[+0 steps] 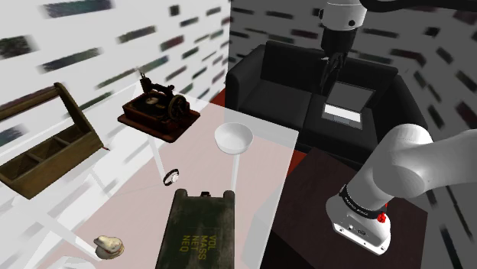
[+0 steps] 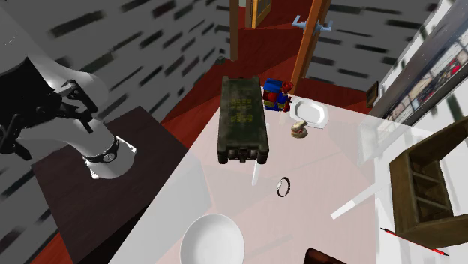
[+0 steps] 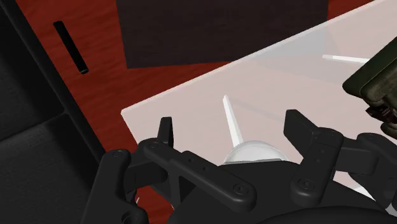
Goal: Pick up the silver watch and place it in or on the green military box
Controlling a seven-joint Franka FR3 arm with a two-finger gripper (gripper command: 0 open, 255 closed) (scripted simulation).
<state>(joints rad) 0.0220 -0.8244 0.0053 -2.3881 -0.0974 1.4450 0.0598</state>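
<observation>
Olive-green box, shoulder view: box (image 1: 195,233) lies flat at the near end of the pale translucent surface (image 1: 206,164), yellow lettering on its lid.
Watch, shoulder view: small ring-shaped watch (image 1: 171,177) lies on the surface just beyond the box's far end, not touching it, between the box and a white bowl (image 1: 233,137).
Gripper, shoulder view: gripper (image 1: 332,72) hangs high in front of the black sofa (image 1: 267,92), well apart from the watch.
Other items, shoulder view: sewing machine (image 1: 159,107) and wooden caddy (image 1: 46,141) toward the shoulder view's left; dark stand (image 1: 321,199) at lower right.
Box, second exterior view: box (image 2: 242,118) lies lengthwise on the surface (image 2: 315,217); a blue-and-red toy (image 2: 274,94) just beside it, a white plate (image 2: 311,112) near.
Watch, second exterior view: watch (image 2: 283,187) lies on bare surface between box and bowl (image 2: 213,241), apart from both.
Gripper, wrist view: gripper (image 3: 230,122) has its fingers standing wide apart with nothing clasped; the bowl (image 3: 254,153) lies beneath, partly hidden.
Surroundings, wrist view: a corner of the box (image 3: 375,76) over the surface (image 3: 191,102); red floor (image 3: 95,38) beyond the edge.
</observation>
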